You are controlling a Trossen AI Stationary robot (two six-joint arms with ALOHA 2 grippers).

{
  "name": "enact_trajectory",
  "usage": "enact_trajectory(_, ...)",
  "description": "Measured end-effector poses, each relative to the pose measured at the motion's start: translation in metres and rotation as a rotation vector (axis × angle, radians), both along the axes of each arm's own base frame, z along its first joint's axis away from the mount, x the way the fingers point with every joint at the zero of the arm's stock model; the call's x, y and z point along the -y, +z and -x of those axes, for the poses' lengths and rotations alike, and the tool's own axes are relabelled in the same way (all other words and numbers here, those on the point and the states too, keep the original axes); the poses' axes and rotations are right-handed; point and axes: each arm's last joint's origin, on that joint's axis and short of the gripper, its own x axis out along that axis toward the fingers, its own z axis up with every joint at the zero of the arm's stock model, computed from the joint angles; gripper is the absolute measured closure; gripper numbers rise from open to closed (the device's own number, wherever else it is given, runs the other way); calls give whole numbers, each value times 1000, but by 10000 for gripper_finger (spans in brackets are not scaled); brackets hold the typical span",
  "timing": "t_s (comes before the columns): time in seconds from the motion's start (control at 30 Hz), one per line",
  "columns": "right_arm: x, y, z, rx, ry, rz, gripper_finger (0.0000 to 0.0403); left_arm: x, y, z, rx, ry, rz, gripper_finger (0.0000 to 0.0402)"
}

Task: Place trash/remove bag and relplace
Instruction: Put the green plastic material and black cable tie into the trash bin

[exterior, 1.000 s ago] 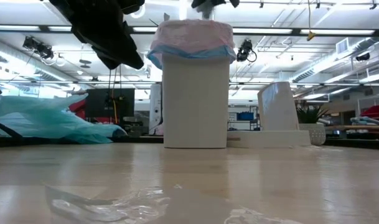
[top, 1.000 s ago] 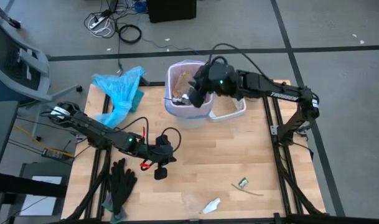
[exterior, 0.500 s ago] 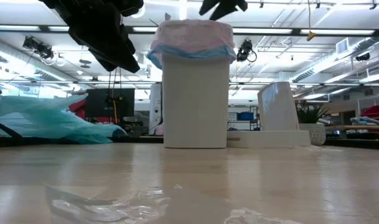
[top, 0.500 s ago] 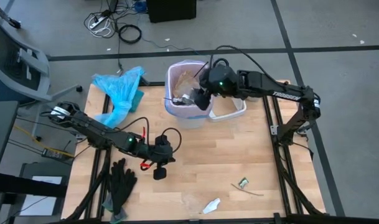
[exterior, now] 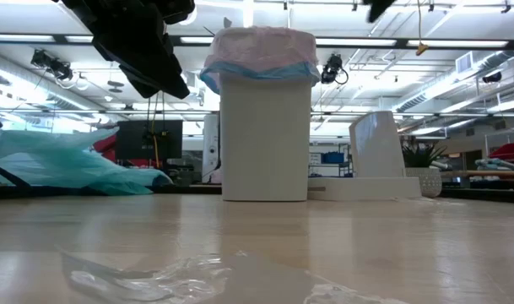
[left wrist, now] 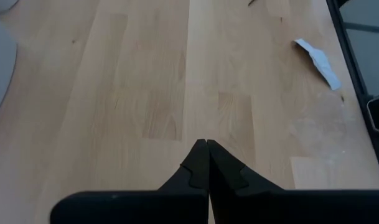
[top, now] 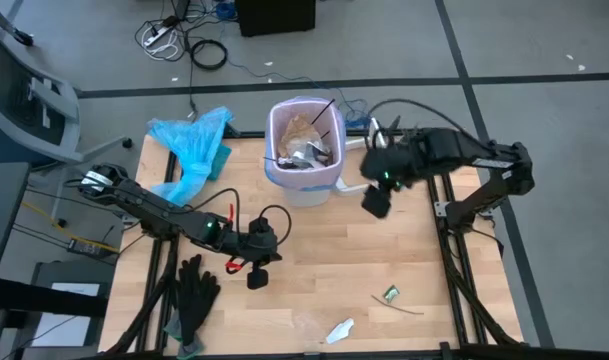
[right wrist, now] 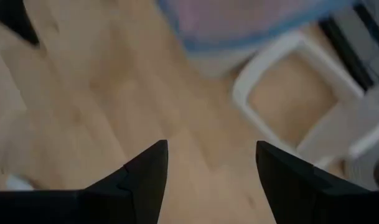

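Right gripper (top: 374,203) hangs over the light wooden tabletop (top: 384,255) just right of the white bin, fingers (right wrist: 145,177) spread wide with nothing between them. White rectangular plastic bin (top: 304,185) stands at the table's far edge, lined with the thin pale pink-lavender plastic liner bag (top: 280,125), blue drawstring band folded over its rim (exterior: 257,72). Inside it: brown paper scraps, crumpled film and thin black utensils (top: 309,148). Still on the table near the front edge: a small printed wrapper (top: 391,294), a thin stick (top: 407,309), a white scrap (top: 339,331), clear plastic film (exterior: 147,274). Left gripper (top: 260,262) sits low over mid-table, fingers (left wrist: 205,165) pressed together, empty. Light-blue plastic bag (top: 192,145) left of the bin; black gloves (top: 192,290) at front left.
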Motion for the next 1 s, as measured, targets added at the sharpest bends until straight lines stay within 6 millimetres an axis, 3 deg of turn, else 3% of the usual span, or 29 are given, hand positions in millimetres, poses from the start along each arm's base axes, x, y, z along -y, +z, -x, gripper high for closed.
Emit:
enact_trajectory(0.13, -38, -17, 10, -83, 4, -23, 174, 0, 1, -1, 6, 32, 37, 401)
enact_trajectory(0.3, -96, -61, 23, -172, 38, -30, 174, 1, 2, -2, 21, 40, 53, 401)
enact_trajectory(0.53, -173, -123, 54, -55, 8, -131, 175, 2, 4, -3, 46, 27, 49, 401)
enact_trajectory(0.8, -219, -192, 70, -30, 177, -167, 175, 3, 5, -4, 61, 22, 54, 401)
enact_trajectory(1.0, -232, -229, 66, -131, 299, -46, 174, 7, 5, -2, 67, 15, 48, 401)
